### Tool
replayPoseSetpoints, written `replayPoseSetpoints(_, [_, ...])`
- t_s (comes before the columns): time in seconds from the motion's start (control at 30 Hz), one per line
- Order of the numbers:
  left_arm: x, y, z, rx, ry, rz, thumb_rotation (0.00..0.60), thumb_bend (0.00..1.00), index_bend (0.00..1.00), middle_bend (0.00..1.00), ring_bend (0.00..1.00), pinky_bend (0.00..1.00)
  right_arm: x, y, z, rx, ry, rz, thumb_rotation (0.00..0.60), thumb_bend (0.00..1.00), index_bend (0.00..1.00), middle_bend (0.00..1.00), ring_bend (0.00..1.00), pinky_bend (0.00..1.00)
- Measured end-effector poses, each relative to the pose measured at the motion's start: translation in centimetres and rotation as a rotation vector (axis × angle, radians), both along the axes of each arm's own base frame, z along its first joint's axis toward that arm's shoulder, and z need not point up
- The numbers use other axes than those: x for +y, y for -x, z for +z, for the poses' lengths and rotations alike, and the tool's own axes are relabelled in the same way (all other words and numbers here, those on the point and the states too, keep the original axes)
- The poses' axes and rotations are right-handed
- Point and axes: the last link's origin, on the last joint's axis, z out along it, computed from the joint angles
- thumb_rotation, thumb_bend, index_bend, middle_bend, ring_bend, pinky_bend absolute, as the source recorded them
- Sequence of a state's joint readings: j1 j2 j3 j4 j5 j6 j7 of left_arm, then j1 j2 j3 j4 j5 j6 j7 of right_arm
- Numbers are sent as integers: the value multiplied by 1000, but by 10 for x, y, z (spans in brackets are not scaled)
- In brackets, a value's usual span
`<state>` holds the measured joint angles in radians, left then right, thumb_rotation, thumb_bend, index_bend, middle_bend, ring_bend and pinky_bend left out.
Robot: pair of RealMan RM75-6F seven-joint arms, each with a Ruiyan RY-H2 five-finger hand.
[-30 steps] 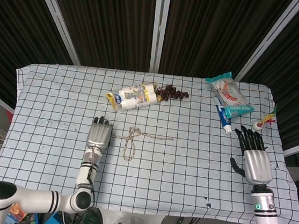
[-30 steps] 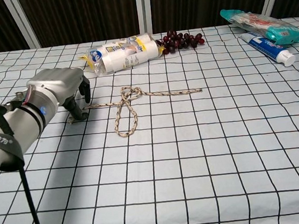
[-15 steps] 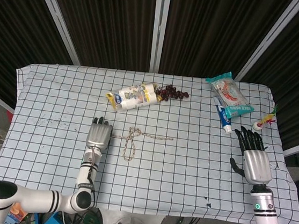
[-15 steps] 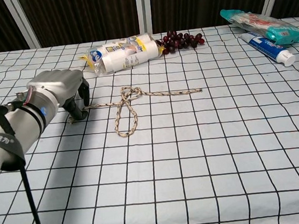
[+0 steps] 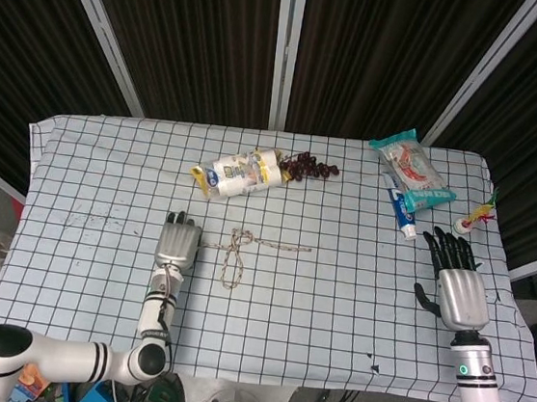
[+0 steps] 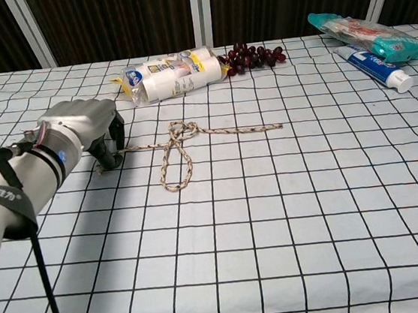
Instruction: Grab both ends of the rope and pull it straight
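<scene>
At the left of the checked tablecloth the left hand lay palm down, its dark fingers curled down to the cloth in the chest view, right at the near end of the rope; whether those fingers actually pinched that end or only touched it could not be told from either view; from the hand the rope ran out toward 3 o'clock, crossed itself in a loose loop that sagged toward 6 o'clock, and carried on as a straight tail whose free end lay alone on the cloth, well apart from either hand; toward 12 o'clock from the loop lay a clear bag of white cups, and just beside it at its 3 o'clock a bunch of dark grapes; further right, near the far edge, sat a teal snack packet with a toothpaste tube at its 7 o'clock; a small bright toy stood at the right edge; the right hand hovered flat at about 4 o'clock from the rope, far from it, fingers spread and straight, holding nothing, seen only in the head view.
</scene>
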<state>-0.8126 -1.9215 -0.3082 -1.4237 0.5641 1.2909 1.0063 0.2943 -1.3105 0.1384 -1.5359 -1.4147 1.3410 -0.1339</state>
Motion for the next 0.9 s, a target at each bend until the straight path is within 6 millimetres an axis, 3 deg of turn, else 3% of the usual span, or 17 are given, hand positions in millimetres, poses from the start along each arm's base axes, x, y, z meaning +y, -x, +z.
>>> replayPoseSetpoints(0.9, [0, 3, 0, 19, 5, 25, 600, 411, 548, 316, 106, 148, -1, -1, -2, 5, -4, 1, 600, 268, 0, 0, 0, 0])
